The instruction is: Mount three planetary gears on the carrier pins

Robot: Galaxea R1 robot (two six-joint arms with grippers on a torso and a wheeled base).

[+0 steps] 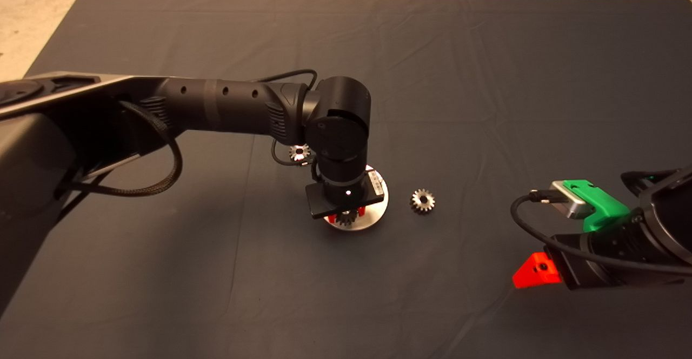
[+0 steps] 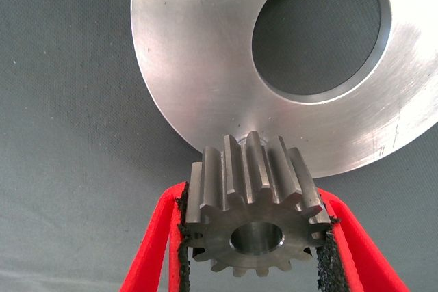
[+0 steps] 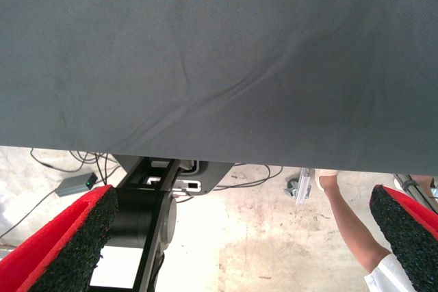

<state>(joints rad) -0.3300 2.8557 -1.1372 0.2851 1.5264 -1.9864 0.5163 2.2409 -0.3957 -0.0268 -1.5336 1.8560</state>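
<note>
- The left gripper (image 2: 256,237) is above the disc (image 1: 373,215) near the middle of the mat (image 1: 486,78), and its two red fingers (image 2: 154,251) are clamped on one gear (image 2: 253,213) by the tooth tips on opposite sides.
- In the left wrist view, this gear hangs over the rim of the disc; I cannot make out a carrier pin clearly, as the gear hides the place under it.
- A second gear (image 1: 423,200) lies flat on the mat just beside the disc, on the side of the right arm. A third gear (image 1: 299,152) lies on the mat partly behind the left arm.
- The gears look like solid metal: stiff, small but rather heavy for their size, and smooth, so I think they can slip or tilt between the pads.
- The best hold, in my judgement, is across the teeth with the axis upright, so the centre hole stays free for the pin.
- The right gripper (image 3: 239,251) waits at the lower right edge of the mat, with its fingers spread and holding nothing.
</note>
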